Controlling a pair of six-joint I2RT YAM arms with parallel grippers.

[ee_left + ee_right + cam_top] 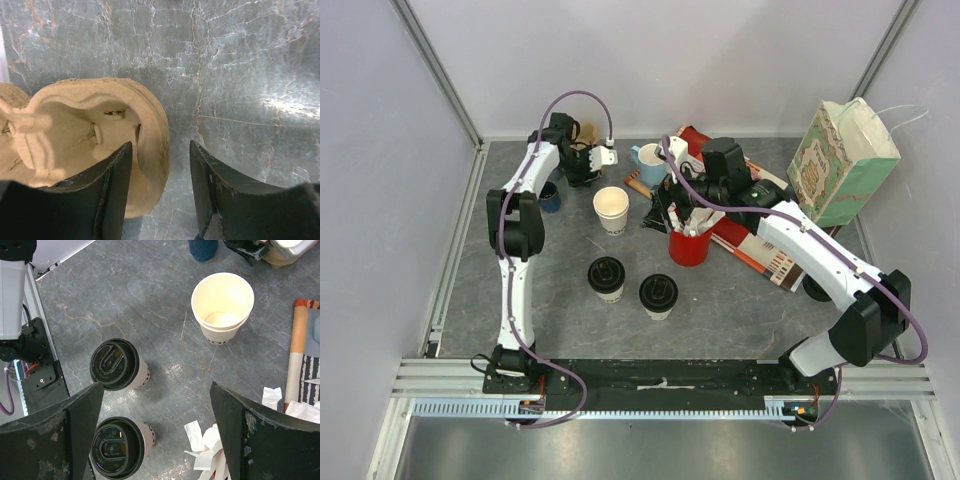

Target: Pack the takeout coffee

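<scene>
left jaws: held apart astride pulp cup carrier (100, 115) rim, seemingly unclamped | right jaws: spread wide above lidded coffee cups (119, 371) | advice: one cup is best gripped squarely below lid

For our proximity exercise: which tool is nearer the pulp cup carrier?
Left. The left tool sits at the edge of the pulp cup carrier; the right tool is well away, above the lidded cups.

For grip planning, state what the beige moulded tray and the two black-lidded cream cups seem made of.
Beige moulded tray: pressed paper pulp, apparently; matte, fibrous, rough edges. Cream cups: paper likely, matte walls. Their black lids: plastic, glossy moulded ridges.
</scene>
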